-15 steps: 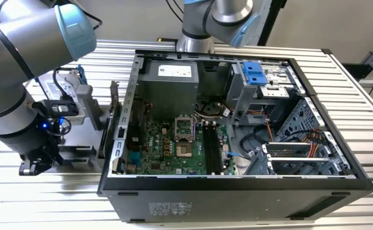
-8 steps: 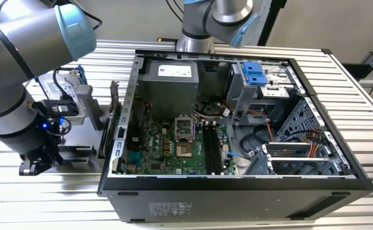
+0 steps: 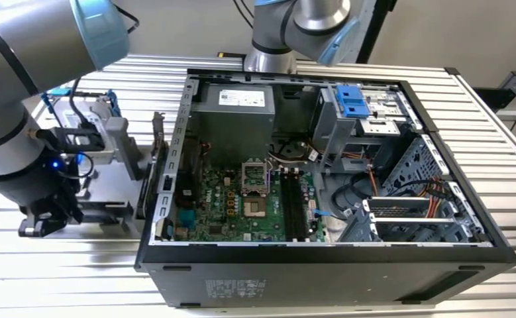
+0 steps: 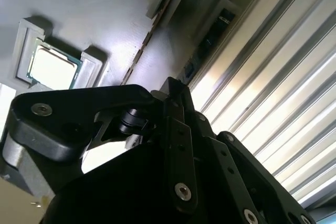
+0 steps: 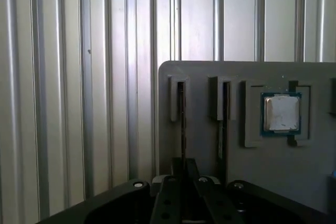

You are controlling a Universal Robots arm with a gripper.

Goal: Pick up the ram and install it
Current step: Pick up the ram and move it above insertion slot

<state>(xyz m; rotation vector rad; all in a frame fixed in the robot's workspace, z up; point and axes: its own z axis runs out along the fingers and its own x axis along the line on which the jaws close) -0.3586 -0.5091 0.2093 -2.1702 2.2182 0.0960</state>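
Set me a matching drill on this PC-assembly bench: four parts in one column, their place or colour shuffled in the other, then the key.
1. ram
2. processor chip
3. motherboard
4. drive-bay clip

A. bright blue plastic
B. flat in a square recess of the grey holder
C. on edge in a narrow slot of that holder
D. green, inside the open computer case

Pairs: 1-C, 2-B, 3-D, 4-A

ram sticks (image 5: 181, 119): 2 | processor chip (image 5: 282, 113): 1 | grey tray (image 5: 199, 77): 1 | computer case (image 3: 328, 265): 1
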